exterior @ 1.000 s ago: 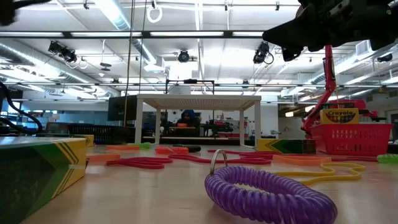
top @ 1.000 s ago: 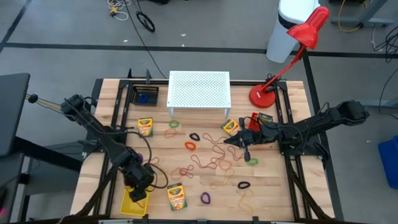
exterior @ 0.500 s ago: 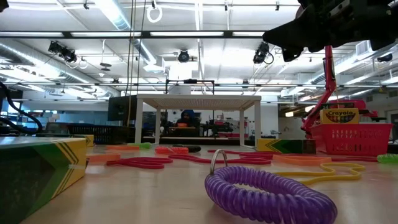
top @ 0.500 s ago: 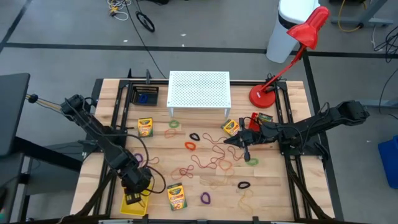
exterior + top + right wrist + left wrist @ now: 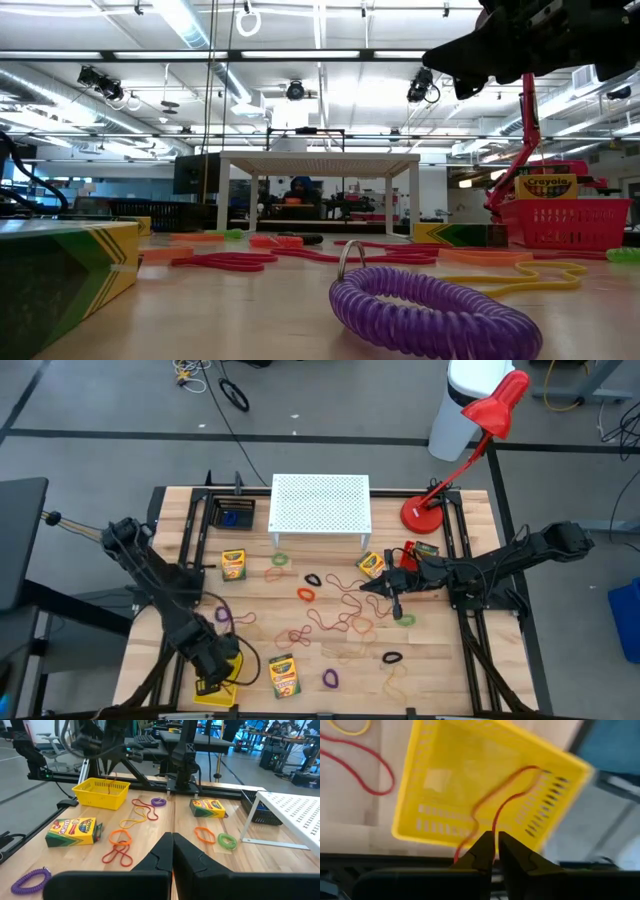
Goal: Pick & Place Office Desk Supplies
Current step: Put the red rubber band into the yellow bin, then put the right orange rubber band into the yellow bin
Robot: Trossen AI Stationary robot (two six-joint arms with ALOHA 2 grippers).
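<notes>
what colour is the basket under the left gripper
Yellow. The basket shows best in the left wrist view, with a red rubber band hanging into it.

Basket (image 5: 445,775) was bright yellow, rubber band (image 5: 492,800) reddish, crayon box (image 5: 72,831) yellow-green, stand (image 5: 321,502) white with dots.

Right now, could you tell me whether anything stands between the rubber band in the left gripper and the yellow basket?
Nothing visible does. The left gripper holds the red rubber band directly over the yellow basket, and the band's loop already hangs inside it.
</notes>
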